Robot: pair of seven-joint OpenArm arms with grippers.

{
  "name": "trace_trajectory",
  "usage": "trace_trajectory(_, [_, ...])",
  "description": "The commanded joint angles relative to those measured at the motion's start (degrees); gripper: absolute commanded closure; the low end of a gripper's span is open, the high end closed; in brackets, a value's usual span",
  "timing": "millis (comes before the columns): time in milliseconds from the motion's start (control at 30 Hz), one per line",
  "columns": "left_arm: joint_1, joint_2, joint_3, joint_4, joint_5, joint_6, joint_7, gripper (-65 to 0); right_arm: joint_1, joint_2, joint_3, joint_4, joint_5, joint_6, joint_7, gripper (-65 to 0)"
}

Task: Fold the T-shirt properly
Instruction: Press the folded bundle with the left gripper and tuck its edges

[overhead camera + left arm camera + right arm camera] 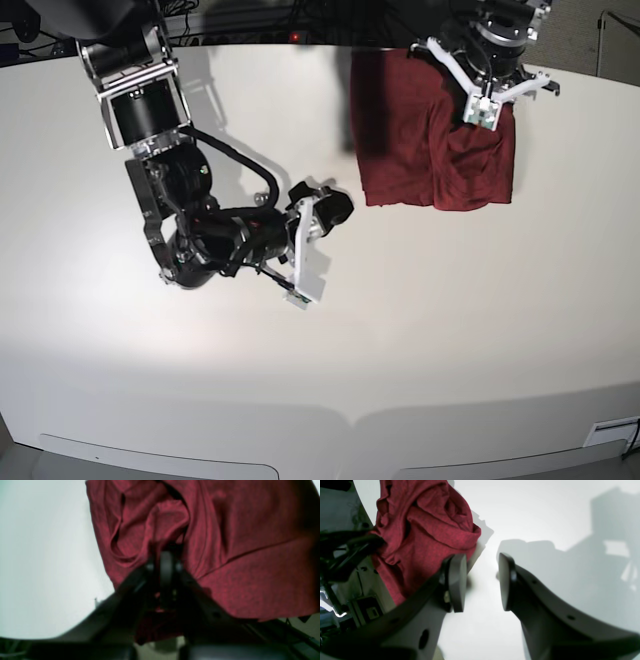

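The dark red T-shirt lies crumpled in a rough rectangle at the far right of the white table, its top reaching the back edge. My left gripper stands over the shirt's upper right part. In the left wrist view its fingers are pressed together, with a bunched fold of the T-shirt pinched at their tips. My right gripper hovers left of the shirt, apart from it. Its pads stand wide apart with bare table between them, and the T-shirt rises just behind the left pad.
Black cables run behind the table's far edge. The left arm's dark frame shows at the left of the right wrist view, close to the cloth. The right arm's bulky links lie low over the table's left half.
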Motion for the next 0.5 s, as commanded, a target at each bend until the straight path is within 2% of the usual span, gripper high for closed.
trace_trajectory(0, [0.3, -0.1, -0.1, 0.9, 0.3, 0.7, -0.5, 0.0, 1.6, 0.0, 0.3, 0.9, 0.9, 0.5, 0.7, -22.0])
trace_trajectory(67, [0.5, -0.1, -0.1, 0.9, 0.5, 4.7, 0.8, 0.0, 1.6, 0.0, 0.3, 0.9, 0.9, 0.5, 0.7, -22.0])
trace_trajectory(200, [1.1, -0.1, -0.2, 0.9, 5.6, 16.9, 3.5, 0.0, 1.6, 0.0, 0.3, 0.9, 0.9, 0.5, 0.7, -22.0])
trace_trajectory(233, [1.6, -0.1, -0.4, 0.9, 6.1, 18.9, 3.5, 0.0, 1.6, 0.0, 0.3, 0.9, 0.9, 0.5, 0.7, -22.0])
trace_trajectory(300, [2.7, -0.1, -1.0, 0.9, 5.2, 21.7, 3.5, 0.0, 1.6, 0.0, 0.3, 0.9, 0.9, 0.5, 0.7, -22.0])
trace_trajectory(467, [5.5, 0.0, -1.2, 0.5, 2.6, 25.0, 3.3, 0.0, 1.6, 0.0, 0.3, 0.9, 0.9, 0.5, 0.7, -22.0])
